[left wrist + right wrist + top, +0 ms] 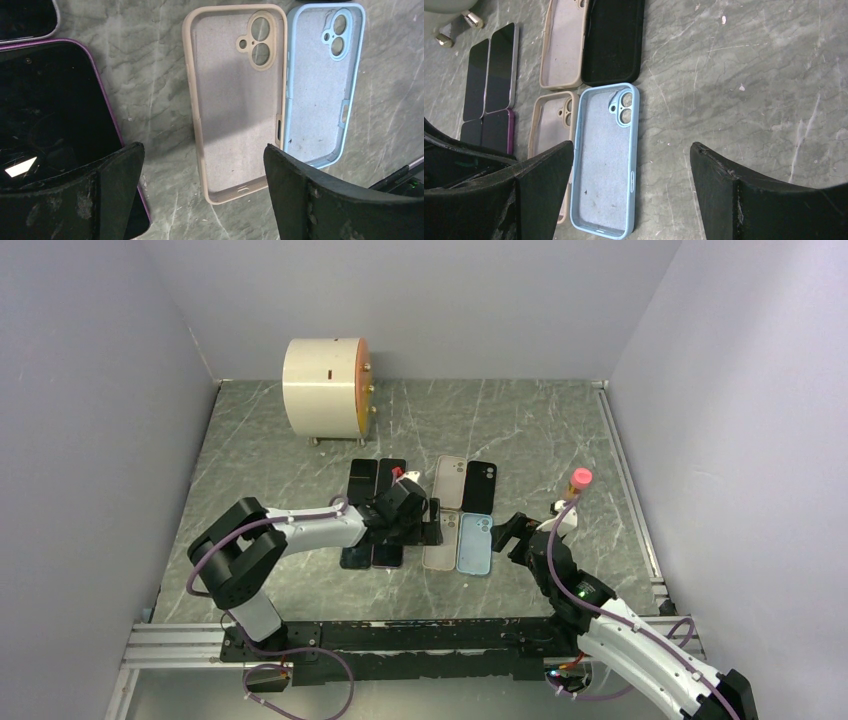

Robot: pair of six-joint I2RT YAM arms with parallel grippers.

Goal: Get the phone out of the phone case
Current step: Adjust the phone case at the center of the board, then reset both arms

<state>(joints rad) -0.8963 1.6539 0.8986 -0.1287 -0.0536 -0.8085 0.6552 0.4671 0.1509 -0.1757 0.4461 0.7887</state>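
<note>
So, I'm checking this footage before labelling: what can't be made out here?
Top view: purple-edged phone mostly under the left gripper.
Left wrist: same phone cut by frame edge and finger; cased or bare, unclear.
Right wrist: near beige case partly behind a finger.

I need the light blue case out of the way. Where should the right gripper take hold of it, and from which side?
I'd pinch the light blue case by its free long wall from above, one finger in the hollow, one outside. It lies flat, open side up, and the beige case beside it crowds its other long wall. The open right gripper hovers nearby.
</note>
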